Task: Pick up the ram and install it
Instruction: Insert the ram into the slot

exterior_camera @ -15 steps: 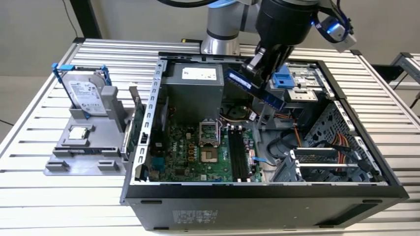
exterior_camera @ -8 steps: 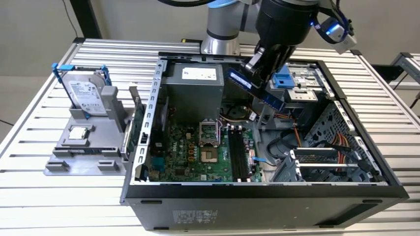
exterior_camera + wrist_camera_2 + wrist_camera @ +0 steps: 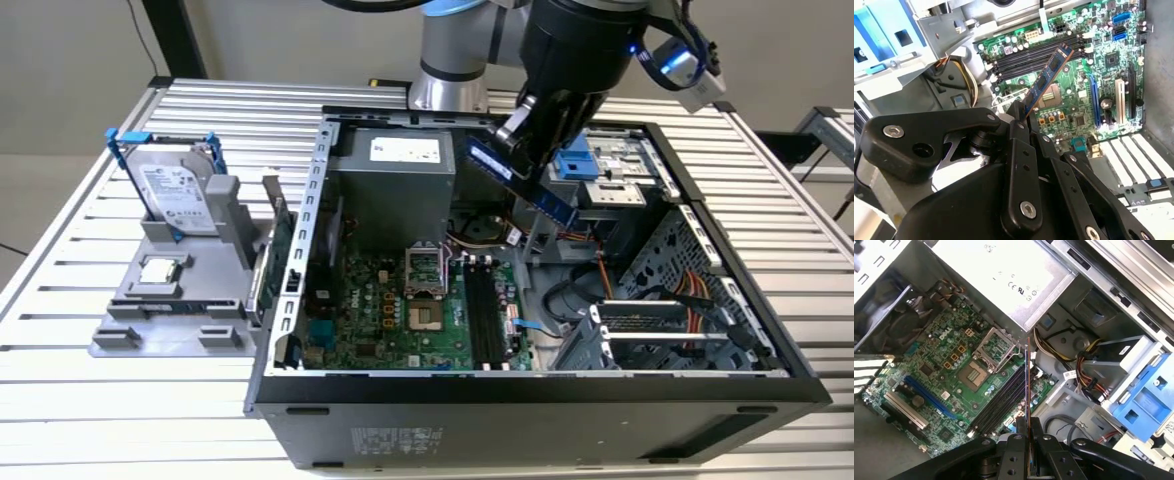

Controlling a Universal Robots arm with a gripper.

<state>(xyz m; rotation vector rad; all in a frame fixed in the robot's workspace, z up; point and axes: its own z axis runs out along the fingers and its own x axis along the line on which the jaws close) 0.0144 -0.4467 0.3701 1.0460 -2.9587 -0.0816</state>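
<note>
Black links of the gripper crowded the foreground in both wrist views, clenched on the middle of the ram, which stuck out beyond them over the board. Largest in the scene was the open computer case, lying on its side across the centre and lower right of the exterior view, with the green motherboard on its floor at lower centre. Black memory slots ran beside the processor socket, and they looked bare. Picking up seemed done: the ram hung in the air at the upper centre of the exterior view, tilted, above the case interior and well clear of the slots. Seating it was left, by my reading. In the first wrist view the stick appeared edge-on, at a clear angle to the slots beneath, not touching them
</note>
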